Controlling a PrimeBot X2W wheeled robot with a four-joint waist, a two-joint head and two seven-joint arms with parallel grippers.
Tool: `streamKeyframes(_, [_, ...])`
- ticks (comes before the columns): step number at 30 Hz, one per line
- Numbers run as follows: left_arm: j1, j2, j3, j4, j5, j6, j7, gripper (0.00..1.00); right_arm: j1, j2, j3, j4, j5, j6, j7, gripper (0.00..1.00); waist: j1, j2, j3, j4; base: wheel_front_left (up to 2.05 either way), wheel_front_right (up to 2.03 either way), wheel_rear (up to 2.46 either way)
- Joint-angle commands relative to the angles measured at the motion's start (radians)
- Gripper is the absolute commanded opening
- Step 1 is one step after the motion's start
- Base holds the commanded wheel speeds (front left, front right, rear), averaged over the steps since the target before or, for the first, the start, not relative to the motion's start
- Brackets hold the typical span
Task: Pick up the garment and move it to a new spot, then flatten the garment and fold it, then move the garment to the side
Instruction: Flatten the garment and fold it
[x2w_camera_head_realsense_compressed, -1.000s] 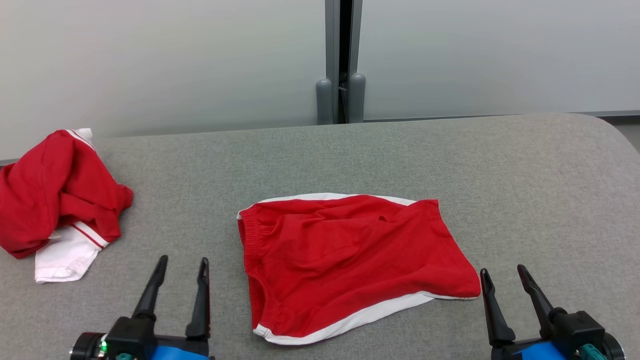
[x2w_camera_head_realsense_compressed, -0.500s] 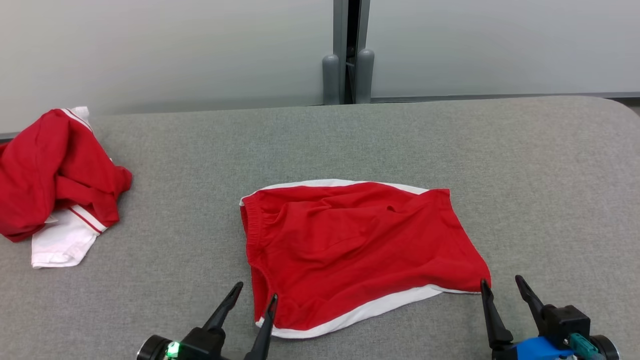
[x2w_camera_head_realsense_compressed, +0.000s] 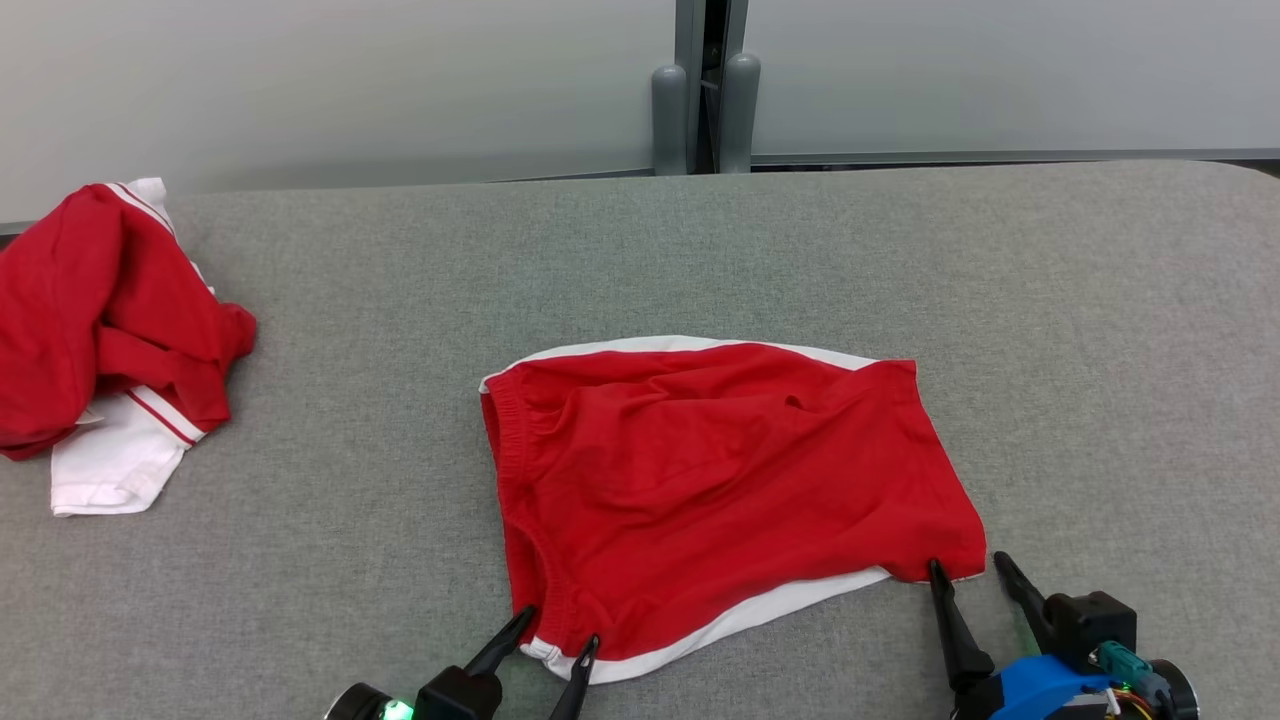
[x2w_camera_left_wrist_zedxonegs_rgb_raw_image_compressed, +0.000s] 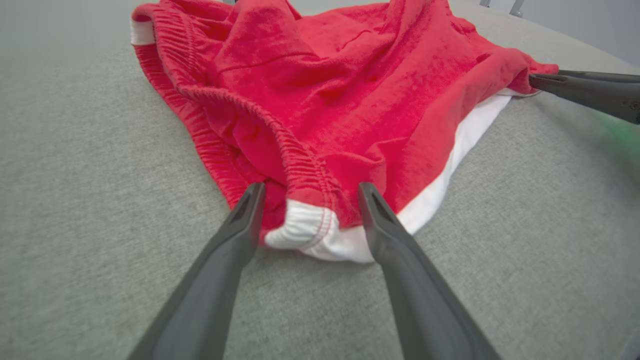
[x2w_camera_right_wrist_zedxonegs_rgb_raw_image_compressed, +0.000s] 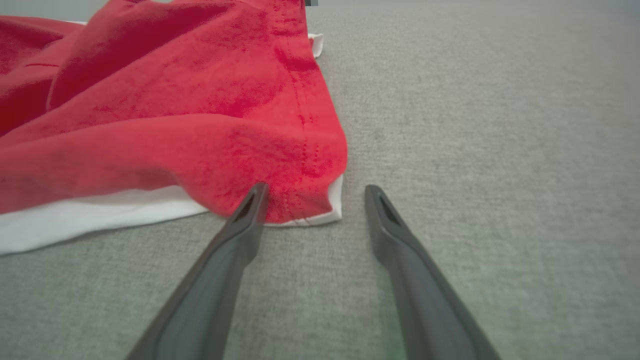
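Your left gripper (x2w_camera_head_realsense_compressed: 558, 628) is spread wide, fingers either side of the white-edged corner of the red shorts (x2w_camera_head_realsense_compressed: 720, 480) at their 7 o'clock. Your right gripper (x2w_camera_head_realsense_compressed: 968, 562) is equally wide, straddling the corner at 4 o'clock. You see the shorts lying rumpled midway across the grey table (x2w_camera_head_realsense_compressed: 400, 300), another red-and-white garment (x2w_camera_head_realsense_compressed: 100, 330) well apart at 9 o'clock.

a: where's the head view looking from?
b: high above the red shorts (x2w_camera_head_realsense_compressed: 720, 490), facing forward and down over them.
a: and the wrist views?
b: low, very near the shorts' near edge: left at its waistband corner, right at its hem corner. all share that edge.
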Motion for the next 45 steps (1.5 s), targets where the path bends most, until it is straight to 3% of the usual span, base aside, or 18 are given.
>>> streamKeyframes(1, [-0.019, 0.01, -0.008, 0.011, -0.009, -0.004, -0.003, 1.0, -0.019, 0.003, 0.007, 0.019, 0.01, 0.0, -0.005, 1.0, 0.0, -0.0001, 0.005, 0.0, 0.0, 0.0, 0.0])
streamKeyframes(5, [-0.037, 0.012, -0.033, 0.049, -0.022, -0.004, -0.003, 1.0, -0.038, 0.005, 0.031, 0.067, 0.036, 0.0, -0.002, 1.0, 0.0, -0.0001, 0.013, 0.0, 0.0, 0.0, 0.0])
streamKeyframes(7, [-0.041, 0.013, -0.05, 0.072, -0.034, -0.004, -0.003, 1.0, -0.045, 0.003, 0.043, 0.08, 0.049, 0.0, -0.002, 0.27, 0.0, -0.0001, 0.016, -0.001, 0.0, 0.0, 0.0])
streamKeyframes(8, [-0.046, 0.015, -0.058, 0.08, -0.04, -0.004, -0.003, 0.71, -0.048, 0.004, 0.049, 0.083, 0.056, 0.0, -0.002, 0.0, 0.0, -0.0001, 0.016, -0.002, 0.0, 0.0, 0.0])
streamKeyframes(9, [-0.051, 0.015, -0.066, 0.088, -0.048, -0.004, -0.003, 0.43, -0.051, 0.003, 0.055, 0.085, 0.063, 0.0, -0.002, 0.0, 0.0, -0.0001, 0.016, -0.003, 0.0, 0.0, 0.0])
streamKeyframes(10, [-0.055, 0.016, -0.073, 0.094, -0.055, -0.004, -0.003, 0.0, -0.052, 0.001, 0.058, 0.085, 0.067, 0.0, -0.002, 0.0, 0.0, -0.0001, 0.016, -0.004, 0.0, 0.0, 0.0])
streamKeyframes(21, [-0.076, 0.023, -0.085, 0.016, -0.085, -0.004, -0.003, 0.0, -0.033, -0.016, 0.062, -0.061, 0.089, 0.0, -0.003, 0.0, 0.0, -0.0001, -0.005, -0.009, 0.0, 0.0, 0.0])
streamKeyframes(27, [-0.18, 0.046, -0.069, -0.055, -0.071, -0.004, -0.003, 0.0, -0.126, -0.044, 0.085, -0.143, 0.091, 0.0, -0.003, 0.0, 0.0, -0.0001, 0.014, -0.015, 0.0, 0.0, 0.0])
streamKeyframes(37, [-0.575, 0.113, -0.006, -0.078, -0.061, -0.002, -0.003, 0.0, -0.499, -0.086, 0.128, -0.143, 0.086, 0.0, -0.003, 0.0, 0.0, -0.0001, 0.144, -0.044, 0.0, 0.0, 0.0])
streamKeyframes(45, [-0.998, 0.159, 0.039, 0.019, -0.056, -0.002, -0.003, 0.0, -0.924, -0.107, 0.146, -0.057, 0.085, 0.0, -0.003, 0.0, 0.0, -0.0001, 0.299, -0.07, 0.0, 0.0, 0.0])
